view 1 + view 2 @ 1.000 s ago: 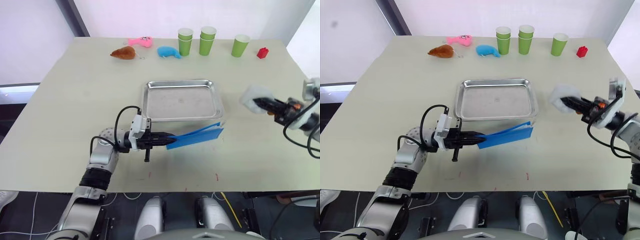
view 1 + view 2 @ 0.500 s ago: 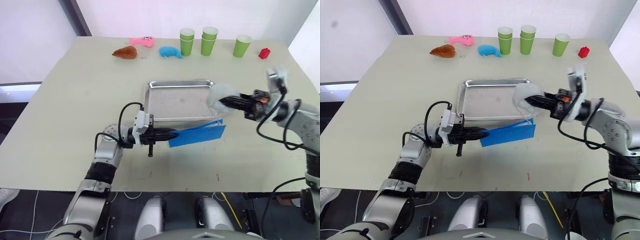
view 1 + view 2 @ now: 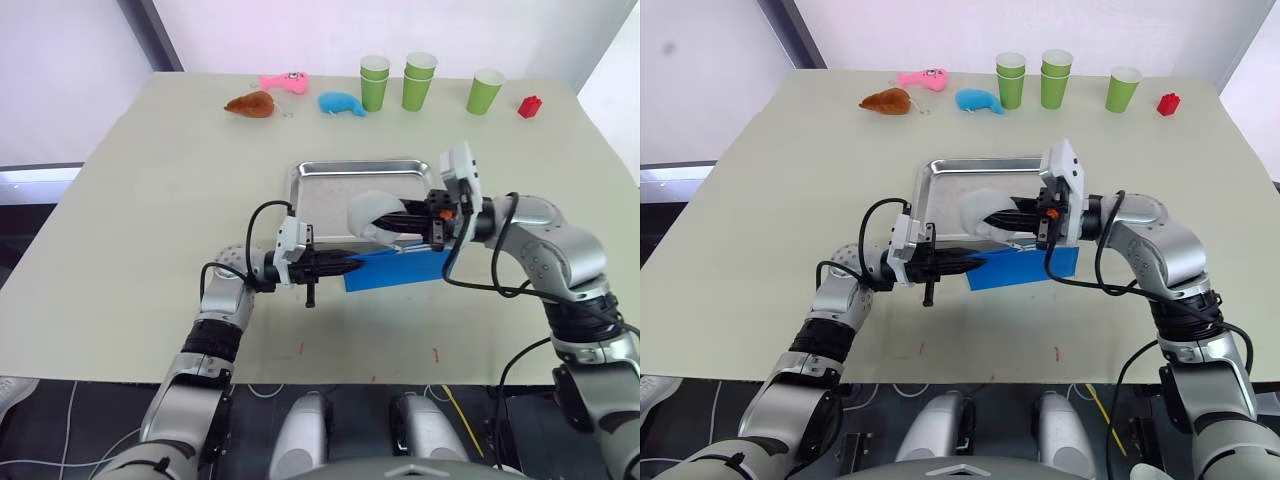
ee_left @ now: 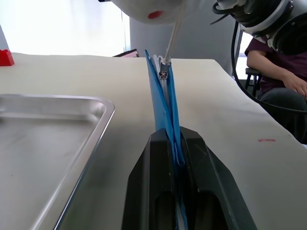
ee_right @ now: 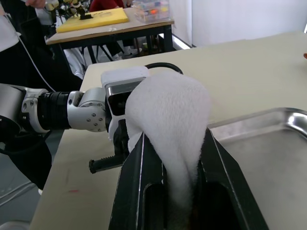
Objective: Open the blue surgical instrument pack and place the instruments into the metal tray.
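Up on the table (image 3: 140,170), the pack (image 3: 400,270) stands on edge, lengthwise left-right, pinched by the left gripper (image 3: 352,266); the right gripper (image 3: 392,217) pinches white cloth (image 3: 372,210).

pale beige table (image 3: 150,180), white walls behind, dark pillar (image 3: 137,30) at far left corner, cables on dark floor (image 3: 60,440), second desk (image 5: 115,28) further back
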Robot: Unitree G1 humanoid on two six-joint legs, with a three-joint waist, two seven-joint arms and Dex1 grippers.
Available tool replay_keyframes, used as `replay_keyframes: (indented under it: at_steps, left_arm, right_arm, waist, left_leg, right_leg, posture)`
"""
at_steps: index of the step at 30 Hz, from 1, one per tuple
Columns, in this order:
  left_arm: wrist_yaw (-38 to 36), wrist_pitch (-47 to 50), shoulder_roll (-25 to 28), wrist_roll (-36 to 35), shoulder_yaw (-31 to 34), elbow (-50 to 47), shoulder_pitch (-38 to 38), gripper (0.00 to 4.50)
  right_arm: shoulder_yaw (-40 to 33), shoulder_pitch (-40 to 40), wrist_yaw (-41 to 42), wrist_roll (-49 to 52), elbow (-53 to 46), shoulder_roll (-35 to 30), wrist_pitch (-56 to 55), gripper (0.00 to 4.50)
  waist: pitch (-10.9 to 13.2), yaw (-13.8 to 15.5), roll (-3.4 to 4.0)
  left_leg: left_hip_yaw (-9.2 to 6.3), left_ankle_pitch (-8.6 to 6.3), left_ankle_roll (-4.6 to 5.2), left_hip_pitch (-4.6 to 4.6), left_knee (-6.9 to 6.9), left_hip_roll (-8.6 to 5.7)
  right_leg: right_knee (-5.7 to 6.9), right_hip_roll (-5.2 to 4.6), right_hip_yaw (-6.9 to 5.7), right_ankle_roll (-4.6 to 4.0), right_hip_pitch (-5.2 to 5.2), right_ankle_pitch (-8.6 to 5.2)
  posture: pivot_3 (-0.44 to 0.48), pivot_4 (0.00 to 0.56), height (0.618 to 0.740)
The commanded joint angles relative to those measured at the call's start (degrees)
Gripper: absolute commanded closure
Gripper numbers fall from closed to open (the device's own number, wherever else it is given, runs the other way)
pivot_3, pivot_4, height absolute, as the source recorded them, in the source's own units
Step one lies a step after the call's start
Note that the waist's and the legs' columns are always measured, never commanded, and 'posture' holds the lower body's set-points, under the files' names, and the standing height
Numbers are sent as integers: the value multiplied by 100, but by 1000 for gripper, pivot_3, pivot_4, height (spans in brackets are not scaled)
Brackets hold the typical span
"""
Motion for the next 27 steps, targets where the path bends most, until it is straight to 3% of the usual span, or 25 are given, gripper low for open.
replay_keyframes:
  at_steps: [1, 6, 13, 20, 22, 25, 26, 27]
  left_arm:
    - [39, -16, -65, 125, -112, 22, -44, 4500]
    - [46, -46, -103, 145, -109, 81, -74, 4500]
    - [50, -99, -161, 178, -104, 118, -53, 4500]
    - [101, -132, -203, 221, -100, 100, -11, 4500]
    - [103, -138, -205, 230, -95, 92, -2, 4500]
    - [96, -155, -196, 241, -89, 104, 2, 4500]
    - [97, -161, -196, 245, -87, 111, 0, 4500]
    - [96, -173, -195, 251, -86, 117, 3, 4500]
  right_arm:
    - [-4, -156, 26, 66, -295, 265, -319, 4467]
    - [396, 108, 74, -157, -718, 491, -529, 4467]
    - [1159, 606, 733, -1040, -825, -32, -1381, 4467]
    - [1781, 621, 943, -2348, -169, -223, -3131, 4467]
    - [1812, 621, 966, -2491, -18, -202, -3407, 3451]
    - [1745, 664, 1008, -2408, 20, -159, -3474, 2465]
    - [1703, 680, 1007, -2356, 9, -142, -3484, 1916]
    - [1648, 694, 1009, -2300, -4, -126, -3536, 1802]
  waist:
    - [0, -7, 0]
    - [0, -7, 0]
    - [0, -4, 0]
    - [-1, -7, 1]
    - [-1, -6, 0]
    - [-1, -4, 0]
    - [-1, -3, 0]
    - [-1, -3, 0]
  left_leg:
    - [0, 0, 0, 0, 0, 0]
    - [-5, 0, 0, 0, 0, 1]
    - [-2, 0, 0, 0, 6, -2]
    - [2, 0, 0, 4, 17, -1]
    - [4, 0, 0, 4, 20, -1]
    - [3, 0, 0, 4, 24, -1]
    - [2, 0, 0, 4, 25, -1]
    - [1, 0, 0, 4, 26, 0]
  right_leg:
    - [0, 0, 0, 0, 0, 0]
    - [2, 2, -3, 0, -1, 0]
    - [1, 0, -3, 0, 1, 0]
    - [7, 5, -6, 0, 6, 0]
    - [7, 5, -7, 0, 8, 0]
    - [7, 4, -6, 0, 10, 0]
    - [7, 4, -6, 0, 10, 0]
    - [8, 4, -6, 0, 10, 0]
  posture:
    - [0, 150, 740]
    - [0, 150, 740]
    - [0, 150, 740]
    - [0, 150, 740]
    - [0, 150, 740]
    - [0, 150, 740]
    - [0, 150, 740]
    - [0, 150, 740]
